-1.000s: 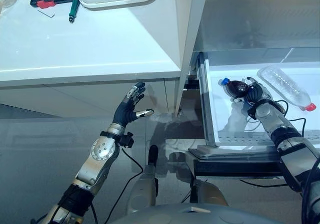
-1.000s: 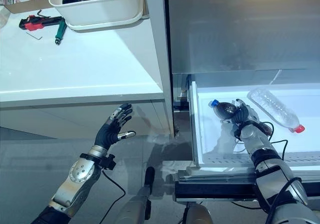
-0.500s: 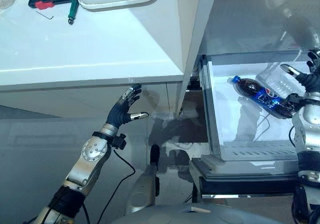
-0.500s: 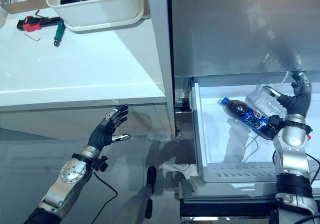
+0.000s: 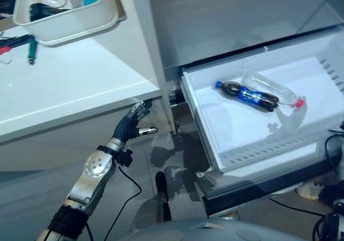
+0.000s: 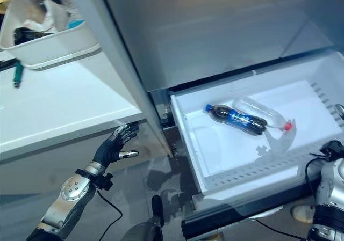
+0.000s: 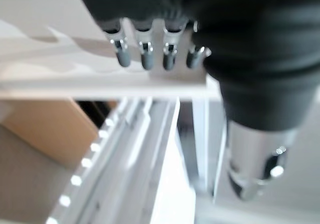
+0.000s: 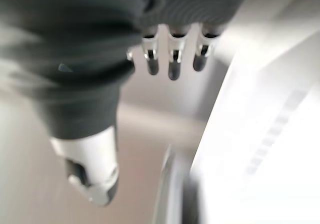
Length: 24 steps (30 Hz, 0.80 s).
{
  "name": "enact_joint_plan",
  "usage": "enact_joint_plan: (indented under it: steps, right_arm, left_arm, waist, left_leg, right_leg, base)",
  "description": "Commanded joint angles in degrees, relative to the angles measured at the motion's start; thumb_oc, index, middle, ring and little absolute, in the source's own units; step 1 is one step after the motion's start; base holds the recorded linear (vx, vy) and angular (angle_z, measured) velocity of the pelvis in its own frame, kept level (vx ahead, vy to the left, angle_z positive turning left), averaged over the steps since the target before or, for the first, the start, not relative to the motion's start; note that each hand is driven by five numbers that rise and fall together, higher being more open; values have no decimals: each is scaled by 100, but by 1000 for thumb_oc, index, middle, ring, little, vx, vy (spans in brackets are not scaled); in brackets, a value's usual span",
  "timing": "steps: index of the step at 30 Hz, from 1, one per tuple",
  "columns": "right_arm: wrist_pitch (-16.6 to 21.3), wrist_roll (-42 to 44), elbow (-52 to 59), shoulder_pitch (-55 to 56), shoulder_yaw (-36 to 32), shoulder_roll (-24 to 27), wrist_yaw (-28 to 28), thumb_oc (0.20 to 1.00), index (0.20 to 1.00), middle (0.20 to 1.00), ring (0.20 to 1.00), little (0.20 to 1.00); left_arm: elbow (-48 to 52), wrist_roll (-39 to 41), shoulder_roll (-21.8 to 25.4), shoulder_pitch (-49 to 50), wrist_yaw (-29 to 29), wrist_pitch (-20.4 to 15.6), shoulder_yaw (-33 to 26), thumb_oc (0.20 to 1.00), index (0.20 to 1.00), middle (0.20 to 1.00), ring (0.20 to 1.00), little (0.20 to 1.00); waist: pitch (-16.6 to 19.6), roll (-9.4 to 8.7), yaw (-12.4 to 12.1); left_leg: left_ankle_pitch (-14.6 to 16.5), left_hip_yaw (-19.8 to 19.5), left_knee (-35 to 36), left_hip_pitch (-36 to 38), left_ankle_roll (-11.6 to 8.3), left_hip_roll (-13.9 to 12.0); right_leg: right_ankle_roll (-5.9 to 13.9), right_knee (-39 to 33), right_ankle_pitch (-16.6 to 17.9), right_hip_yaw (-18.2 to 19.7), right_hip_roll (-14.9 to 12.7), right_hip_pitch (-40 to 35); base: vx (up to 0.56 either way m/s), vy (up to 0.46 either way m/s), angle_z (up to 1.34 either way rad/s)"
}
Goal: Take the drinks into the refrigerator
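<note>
Now dark cola bottle (image 5: 246,94) lies in open refrigerator drawer (image 5: 252,139), touching clear water bottle (image 5: 271,89) beside it, both well apart from either hand. Right hand (image 8: 172,54) outside drawer front, fingers straight, holding nothing. Left hand (image 5: 133,125) open, empty, just under worktop (image 5: 75,85) edge. White bin (image 5: 70,22) on worktop.

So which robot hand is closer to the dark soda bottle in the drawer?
Right. The right hand sits by the open drawer's front right corner, apart from the dark soda bottle. The left hand is farther off, outside the drawer, under the white counter.
</note>
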State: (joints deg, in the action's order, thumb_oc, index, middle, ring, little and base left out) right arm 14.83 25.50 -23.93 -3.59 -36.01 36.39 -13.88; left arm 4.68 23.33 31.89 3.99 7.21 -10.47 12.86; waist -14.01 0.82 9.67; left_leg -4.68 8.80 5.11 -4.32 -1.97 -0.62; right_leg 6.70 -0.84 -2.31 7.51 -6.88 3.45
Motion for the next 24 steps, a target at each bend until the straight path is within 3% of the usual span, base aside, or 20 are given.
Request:
enact_joint_plan:
  steps: [1, 4, 12, 17, 24]
  right_arm:
    - [359, 239, 36, 402, -318, 884, 9, 1000, 1000, 1000, 1000, 1000]
    - [407, 390, 134, 397, -408, 957, 97, 1000, 1000, 1000, 1000, 1000]
    - [999, 1863, 152, -30, -810, 1379, 338, 1000, 1000, 1000, 1000, 1000]
    - [1134, 1921, 34, 102, -1105, 1390, 150, 1000, 1000, 1000, 1000, 1000]
    - [324, 446, -953, 1217, -1152, 984, -38, 1000, 1000, 1000, 1000, 1000]
  left_arm:
    - [27, 87, -418, -138, 275, -246, -155, 1000, 1000, 1000, 1000, 1000]
    - [39, 101, -418, -137, 344, -228, -105, 1000, 1000, 1000, 1000, 1000]
    - [80, 206, -357, -165, 515, -161, 110, 1000, 1000, 1000, 1000, 1000]
    - [64, 172, -376, -178, 477, -151, 111, 1000, 1000, 1000, 1000, 1000]
    - [-25, 38, -397, -96, 457, -186, -146, 1000, 1000, 1000, 1000, 1000]
  waist:
    - [492, 298, 230]
    - [547, 289, 276]
    - [763, 219, 349]
    - [828, 182, 373]
    - [789, 159, 460]
  left_leg:
    - [696, -33, -15, 272, 214, 73]
    - [728, 27, -16, 343, 220, 58]
    - [821, 221, -21, 548, 220, 6]
    - [862, 221, -19, 635, 223, -4]
    - [863, 212, -15, 687, 217, -7]
  right_leg:
    - [-172, 107, 339, 126, 526, 720]
    - [-168, 82, 344, 203, 562, 675]
    - [-126, 36, 345, 392, 627, 529]
    - [-116, 25, 327, 389, 632, 443]
    - [-132, 30, 333, 356, 635, 374]
  base:
    - [41, 2, -43]
    - [49, 1, -26]
    - [44, -1, -11]
    - [42, -8, -6]
    - [5, 1, 1]
